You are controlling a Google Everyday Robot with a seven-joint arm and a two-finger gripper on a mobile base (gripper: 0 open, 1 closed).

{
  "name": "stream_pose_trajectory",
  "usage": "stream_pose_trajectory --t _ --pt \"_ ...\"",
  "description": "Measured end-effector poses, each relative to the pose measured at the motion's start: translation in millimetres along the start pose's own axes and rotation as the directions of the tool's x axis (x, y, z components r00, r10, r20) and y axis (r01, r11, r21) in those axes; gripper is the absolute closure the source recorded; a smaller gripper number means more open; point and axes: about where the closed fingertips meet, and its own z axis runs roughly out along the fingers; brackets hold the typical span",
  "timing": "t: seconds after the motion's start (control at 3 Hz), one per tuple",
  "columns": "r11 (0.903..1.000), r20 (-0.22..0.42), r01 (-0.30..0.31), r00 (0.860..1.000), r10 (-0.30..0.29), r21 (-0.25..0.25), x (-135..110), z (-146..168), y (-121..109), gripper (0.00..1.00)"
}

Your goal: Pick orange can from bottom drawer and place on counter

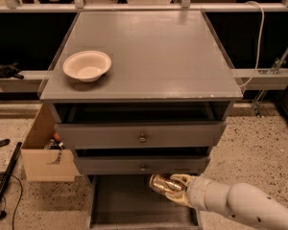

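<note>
The orange can (159,183), shiny golden-orange, lies sideways in my gripper (173,188), which is shut on it. My white arm (235,205) reaches in from the lower right. The can hangs above the open bottom drawer (120,205), a dark grey tray pulled out under the cabinet, and just below the front of the middle drawer. The counter (153,51) is the broad grey cabinet top above, well higher than the can.
A cream-white bowl (87,65) sits on the counter's left front part. Two shallower drawers with round knobs (142,138) stand slightly open above the bottom drawer. A cardboard box (45,150) stands on the floor at the cabinet's left. A white cable (259,32) hangs at the right.
</note>
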Motion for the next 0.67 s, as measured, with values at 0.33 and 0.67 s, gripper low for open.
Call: stream_pose_trajectory --t 0.33,0.67 --pt "0.9977 0.022 0.054 0.998 -0.055 0.041 -34.2 -27.0 -16.1 1.00" --pt "0.9879 0.056 0.120 0.990 -0.126 0.098 -82.2 -69.3 -40.0 1.00"
